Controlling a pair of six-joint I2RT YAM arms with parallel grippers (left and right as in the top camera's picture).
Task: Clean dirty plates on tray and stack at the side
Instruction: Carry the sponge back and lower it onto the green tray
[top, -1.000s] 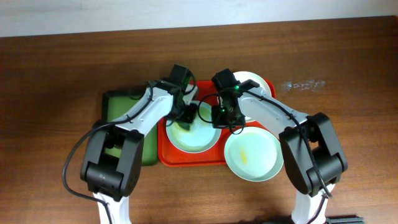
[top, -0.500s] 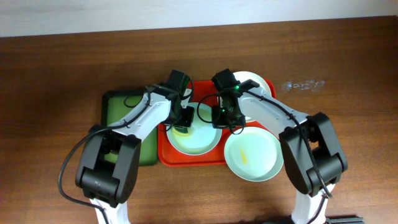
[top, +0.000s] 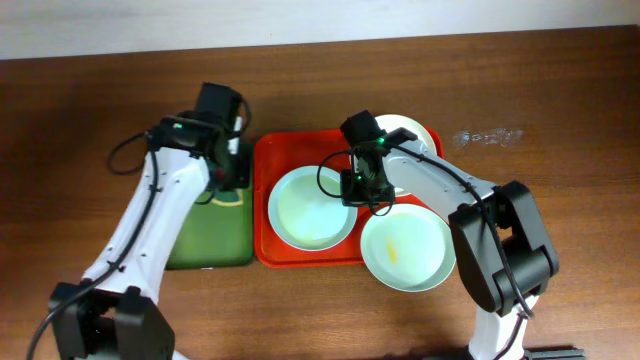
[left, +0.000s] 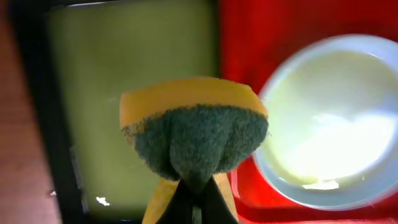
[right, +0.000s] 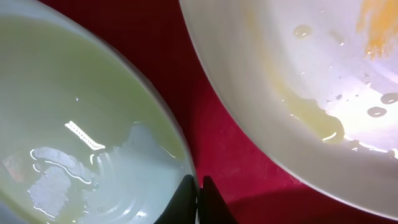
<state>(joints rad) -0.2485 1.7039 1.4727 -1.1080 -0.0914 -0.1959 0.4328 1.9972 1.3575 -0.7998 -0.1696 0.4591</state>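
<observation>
I have the left pincer (left: 194, 194) clamped on the sponge (left: 194, 134) over the green tray (top: 205, 240). The right pincer (right: 199, 196) pinches the rim of the clean-looking pale plate (top: 310, 207) on the red tray (top: 275, 150). The smeared plate (top: 405, 248) near right and the white plate (top: 412, 128) far right look unwashed to me — nothing stacked yet.

- Left gripper (top: 230, 172): moved off the pale plate (top: 310, 208); now hangs over the green tray (top: 205, 240).
- Sponge (left: 194, 134): carried along, pinched between its jaws.
- Pale plate: formerly beneath the gripper, now uncovered to its right.
</observation>
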